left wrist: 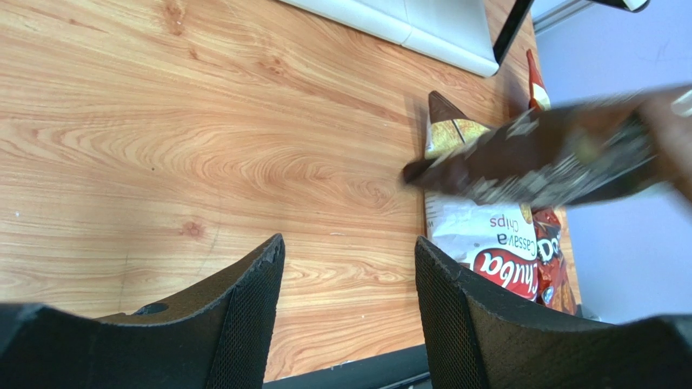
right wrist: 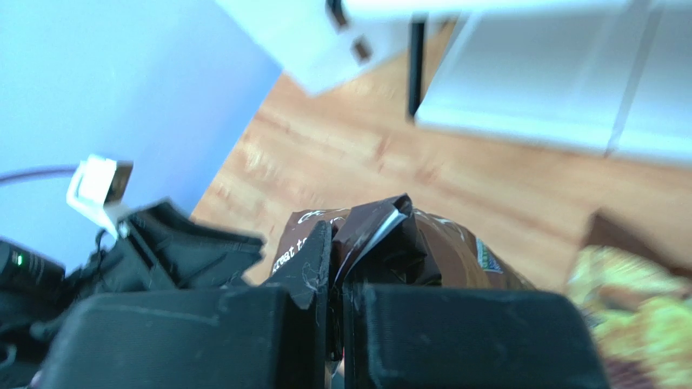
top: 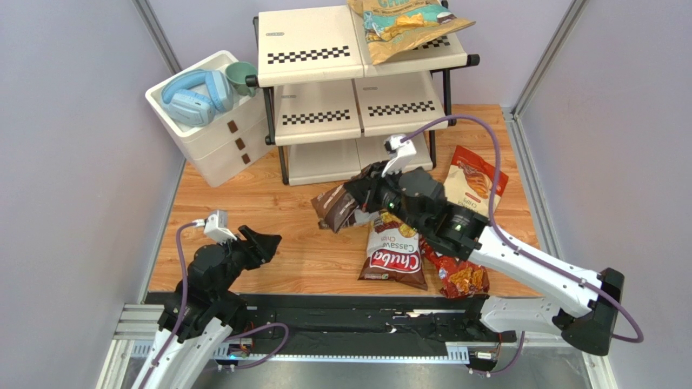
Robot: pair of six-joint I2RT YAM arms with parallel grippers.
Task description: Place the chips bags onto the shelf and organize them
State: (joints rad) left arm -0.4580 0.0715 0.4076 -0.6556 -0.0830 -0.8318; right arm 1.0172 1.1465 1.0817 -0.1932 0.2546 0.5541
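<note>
My right gripper (top: pixel 357 198) is shut on the dark brown chips bag (top: pixel 335 207) and holds it above the table in front of the shelf (top: pixel 325 61); the wrist view shows the bag (right wrist: pixel 422 251) pinched between the fingers. The tan-and-teal bag (top: pixel 402 24) lies on the shelf's top tier. The white-red Chuba bag (top: pixel 395 255), the red Doritos bag (top: pixel 459 275) and the cream bag with red-orange top (top: pixel 475 180) lie on the table. My left gripper (top: pixel 272 241) is open and empty over bare wood (left wrist: pixel 349 267). The brown bag (left wrist: pixel 552 154) appears blurred in the left wrist view.
A white three-drawer box (top: pixel 213 134) stands left of the shelf, with blue headphones (top: pixel 195 93) and a green cup (top: pixel 241 77) on top. Purple walls close in both sides. A black rail runs along the near table edge (top: pixel 341 312).
</note>
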